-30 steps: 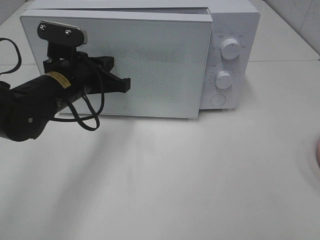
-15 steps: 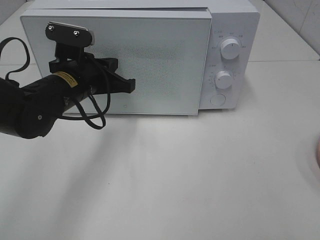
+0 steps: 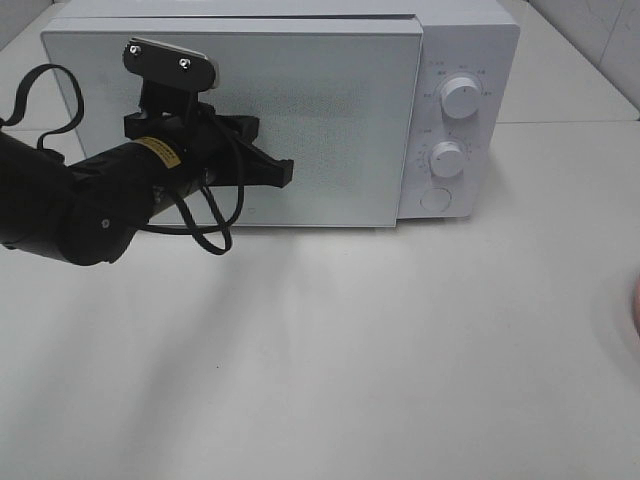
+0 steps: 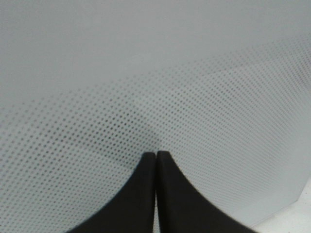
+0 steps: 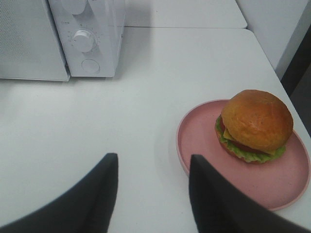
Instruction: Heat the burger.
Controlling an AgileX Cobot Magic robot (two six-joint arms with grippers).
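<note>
**Closed claw at the microwave door, burger waiting on its plate**

On the white tabletop (image 3: pixel 400 350), the largest thing is the white microwave (image 3: pixel 470 40), standing at the far side with its wide door (image 3: pixel 340 120) facing the camera. The door's dotted window panel fills most of the front. To the right of the door sits the control strip with two round knobs, the upper knob (image 3: pixel 460 98) above the lower knob (image 3: pixel 447 159), and a round button (image 3: pixel 435 200) beneath them.

The left arm (image 3: pixel 70 205), black and thick with a looping black cable (image 3: pixel 205 235), reaches in from the left edge of the high view across the front of the door. Its left claw (image 3: pixel 283 172) points at the door's middle, and the left wrist view shows its two dark fingers (image 4: pixel 141 194) pressed together, tips right at the dotted panel; whether they actually touch the glass cannot be told.

The salmon-pink plate (image 5: pixel 194 145) lies on the tabletop well apart from the microwave, off toward the right; in the high view only a sliver of it peeks in at the right edge. The burger (image 5: pixel 255 121) rests on the plate, toward its far-right part, orange-brown bun on top with green lettuce and a hint of red and yellow beneath.

The right claw (image 5: pixel 153 167) hangs over bare tabletop just beside the plate, its fingers (image 5: pixel 104 194) spread apart with nothing between them.
</note>
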